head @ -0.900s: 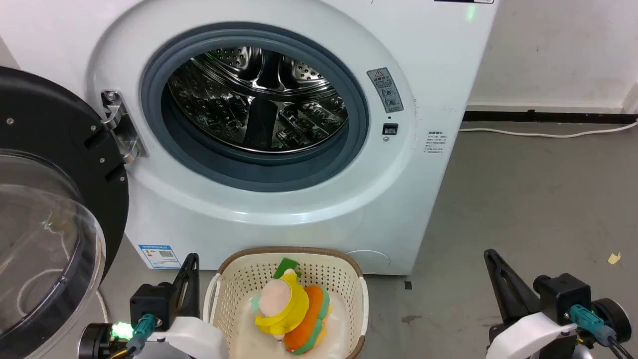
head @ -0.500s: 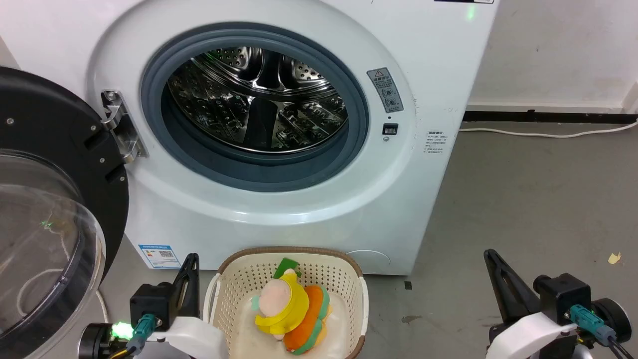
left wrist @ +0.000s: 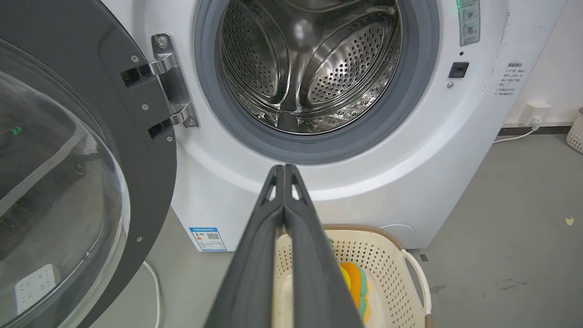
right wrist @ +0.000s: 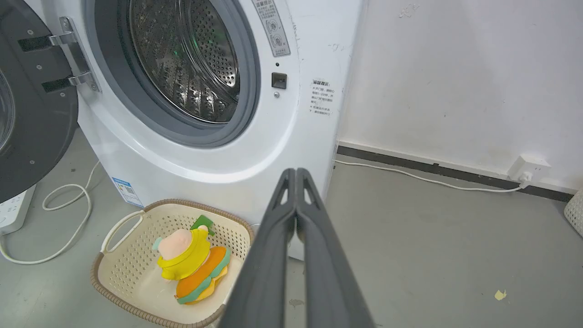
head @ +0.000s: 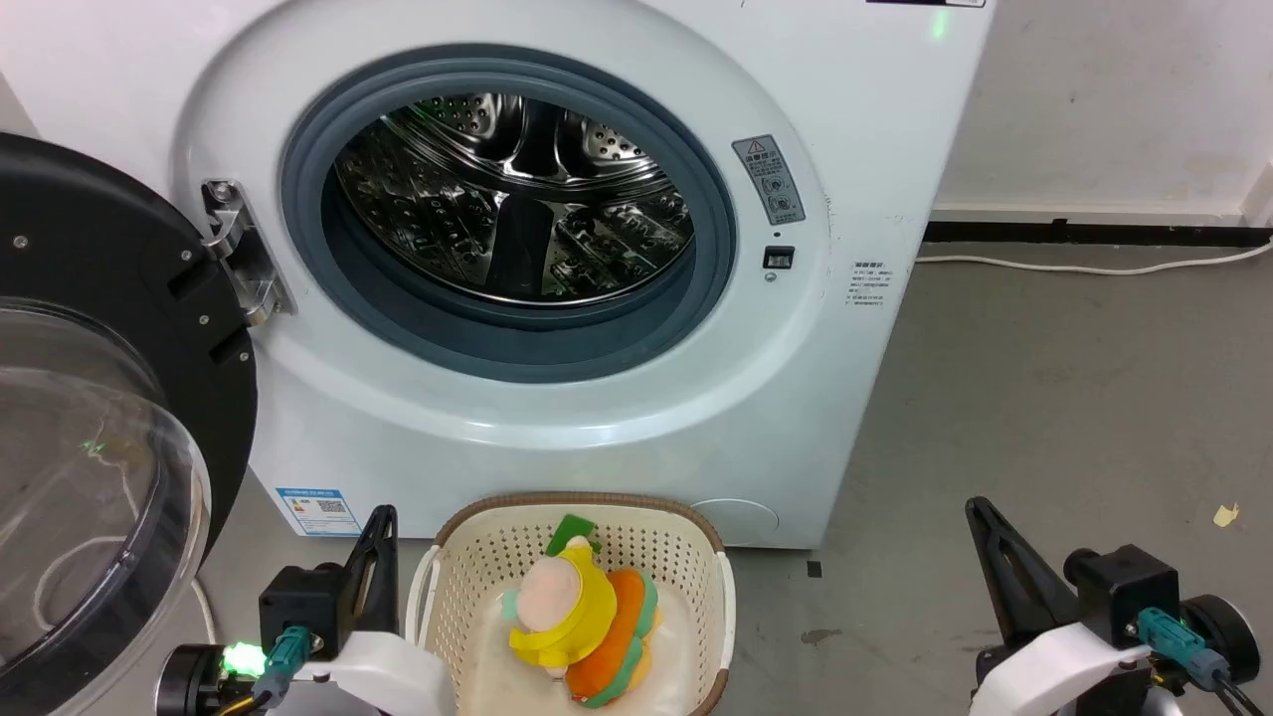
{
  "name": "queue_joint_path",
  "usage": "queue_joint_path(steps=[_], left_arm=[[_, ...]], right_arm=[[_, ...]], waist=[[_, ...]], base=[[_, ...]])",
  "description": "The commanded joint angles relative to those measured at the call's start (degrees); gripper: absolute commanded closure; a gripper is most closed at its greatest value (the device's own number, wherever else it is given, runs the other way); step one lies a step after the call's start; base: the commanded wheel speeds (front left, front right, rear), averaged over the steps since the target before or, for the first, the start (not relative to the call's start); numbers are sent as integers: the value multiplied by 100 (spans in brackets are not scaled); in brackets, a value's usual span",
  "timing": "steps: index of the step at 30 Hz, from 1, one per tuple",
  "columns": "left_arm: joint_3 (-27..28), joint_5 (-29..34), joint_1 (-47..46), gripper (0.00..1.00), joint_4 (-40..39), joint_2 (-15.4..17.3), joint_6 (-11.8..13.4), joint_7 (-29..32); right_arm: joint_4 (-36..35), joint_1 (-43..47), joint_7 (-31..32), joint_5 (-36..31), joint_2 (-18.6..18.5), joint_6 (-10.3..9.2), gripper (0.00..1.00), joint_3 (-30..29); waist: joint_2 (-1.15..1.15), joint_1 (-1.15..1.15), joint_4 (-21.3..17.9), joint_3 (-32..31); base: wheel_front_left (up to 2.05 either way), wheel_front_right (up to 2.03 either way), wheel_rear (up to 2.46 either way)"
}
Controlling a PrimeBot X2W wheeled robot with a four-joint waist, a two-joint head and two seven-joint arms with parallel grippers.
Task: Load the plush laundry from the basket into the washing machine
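Note:
The plush laundry (head: 582,622) lies in the cream basket (head: 467,557) on the floor, right in front of the white washing machine (head: 825,398). Its peach head, yellow top and striped body also face the right wrist view (right wrist: 191,262). The steel drum (head: 517,199) stands bare behind the grey port, and the black-rimmed door (head: 90,398) is swung wide to the left. My left gripper (head: 383,517) is shut and sits just left of the basket. My right gripper (head: 977,507) is shut, well to the right over bare floor. Neither holds anything.
A white cable (right wrist: 45,218) and a power strip (right wrist: 13,209) lie on the floor left of the machine. Another cable (head: 1094,267) runs along the wall base at the right to a socket (right wrist: 528,169). Grey floor (head: 1044,418) stretches right of the machine.

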Motion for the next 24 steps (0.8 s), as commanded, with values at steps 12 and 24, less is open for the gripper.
queue_joint_path(steps=[12,24], left_arm=[[-8,-10,4,0,-1,0,3,-11],[-51,-104,-10,0,-30,1,-61,-155]], right_arm=[[-2,6,-11,17,0,0,0,3],[-52,32,-154,107,0,0,0,-63]], waist=[[0,0,0,1],[0,0,-36,105]], base=[[0,0,0],[0,0,0]])
